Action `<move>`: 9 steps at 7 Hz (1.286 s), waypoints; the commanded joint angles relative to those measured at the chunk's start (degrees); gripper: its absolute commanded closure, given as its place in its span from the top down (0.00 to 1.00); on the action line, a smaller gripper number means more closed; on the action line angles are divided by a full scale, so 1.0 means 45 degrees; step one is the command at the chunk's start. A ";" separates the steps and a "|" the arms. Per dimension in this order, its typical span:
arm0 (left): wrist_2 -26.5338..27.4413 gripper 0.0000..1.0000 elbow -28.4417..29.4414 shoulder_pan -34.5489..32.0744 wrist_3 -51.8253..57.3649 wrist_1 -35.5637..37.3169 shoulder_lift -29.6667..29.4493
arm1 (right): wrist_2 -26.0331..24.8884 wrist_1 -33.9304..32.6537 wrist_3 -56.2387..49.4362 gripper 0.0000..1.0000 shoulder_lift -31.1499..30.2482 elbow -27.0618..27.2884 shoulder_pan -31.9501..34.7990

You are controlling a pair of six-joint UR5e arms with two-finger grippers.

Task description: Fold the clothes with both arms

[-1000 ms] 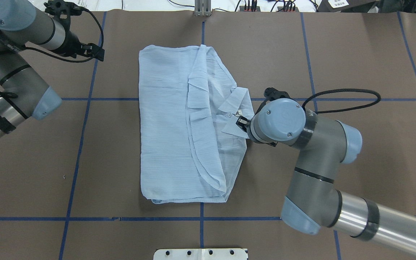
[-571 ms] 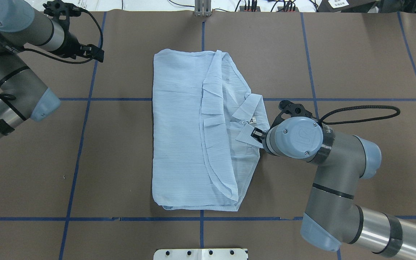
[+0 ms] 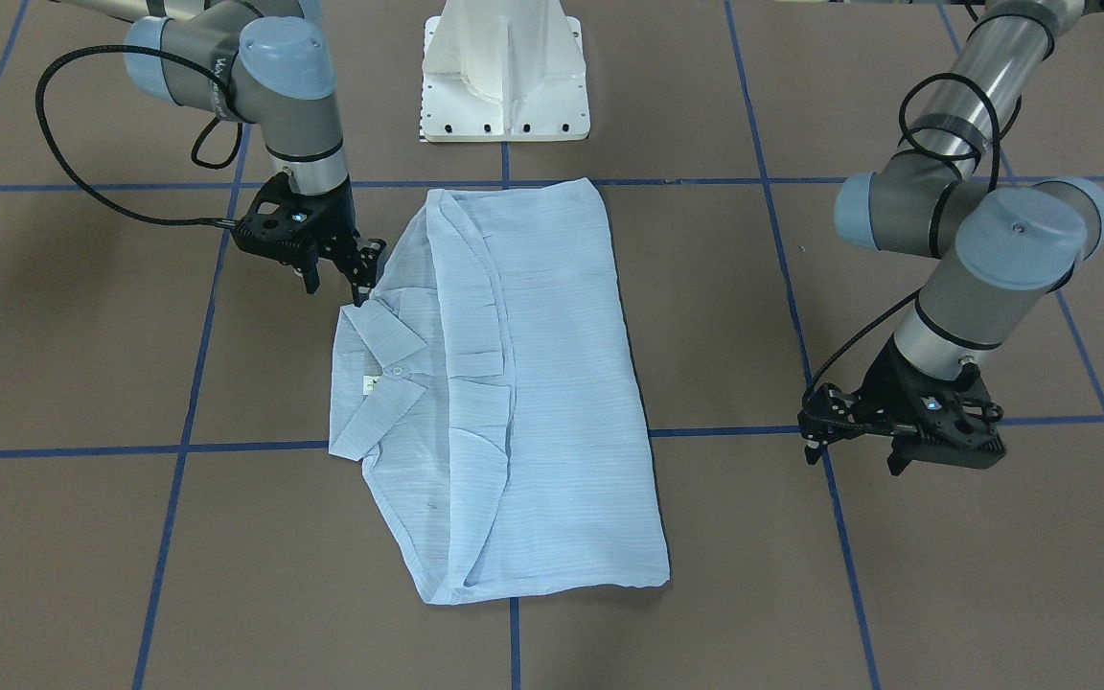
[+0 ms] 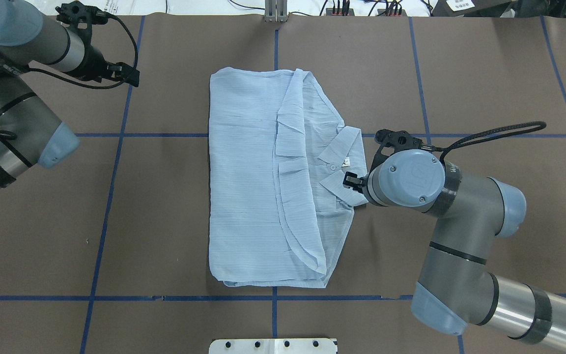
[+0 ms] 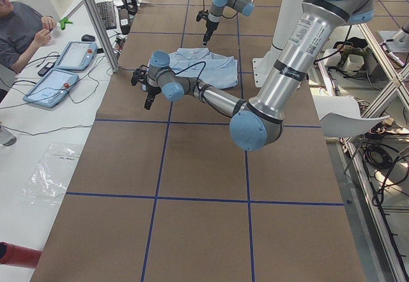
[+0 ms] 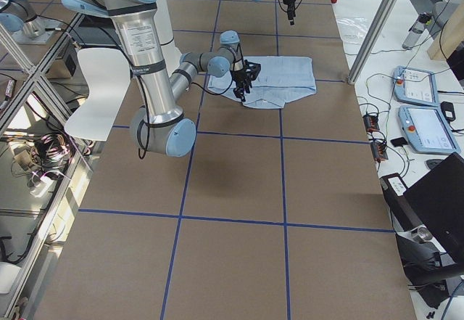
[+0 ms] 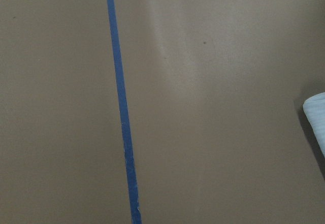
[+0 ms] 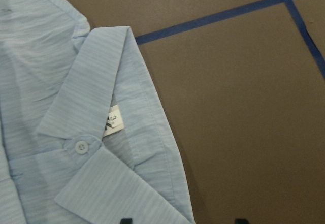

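The light-blue striped shirt (image 4: 248, 182) lies folded lengthwise on the brown table, its collar (image 4: 344, 142) at the right edge. In the right wrist view the collar, a white button (image 8: 80, 146) and the neck label (image 8: 114, 121) show close below the camera. My right gripper (image 3: 334, 287) hovers open just over the collar's edge, holding nothing. Its fingertips (image 8: 126, 220) straddle the collar's edge. My left gripper (image 3: 854, 458) hangs open above bare table, well away from the shirt, with only a shirt corner (image 7: 316, 117) in its wrist view.
Blue tape lines (image 4: 274, 297) cross the brown table (image 4: 484, 73). The white pedestal base (image 3: 504, 72) stands at the robot's side of the shirt. A person sits by tablets (image 5: 67, 68) beyond the table's far side.
The shirt slid to the right with the right gripper at its collar, then came to rest. The right wrist has since shifted slightly. The left arm barely moved.
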 commanded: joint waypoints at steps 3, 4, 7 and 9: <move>-0.0016 1.00 -0.0026 0.0020 0.0001 0.0023 0.0015 | 0.0314 -0.2354 -0.4443 1.00 0.3083 -0.1086 -0.1174; -0.0132 1.00 -0.0026 0.0020 0.0001 0.0023 0.0034 | 0.0372 -0.2373 -0.5534 1.00 0.3920 -0.2021 -0.1256; -0.0192 1.00 -0.0046 0.0020 0.0001 0.0023 0.0034 | 0.1466 -0.2374 -0.7321 1.00 0.5369 -0.4093 -0.1276; -0.0211 1.00 -0.0065 0.0020 0.0001 0.0023 0.0034 | 0.1389 -0.2490 -0.8234 1.00 0.5648 -0.4823 -0.1355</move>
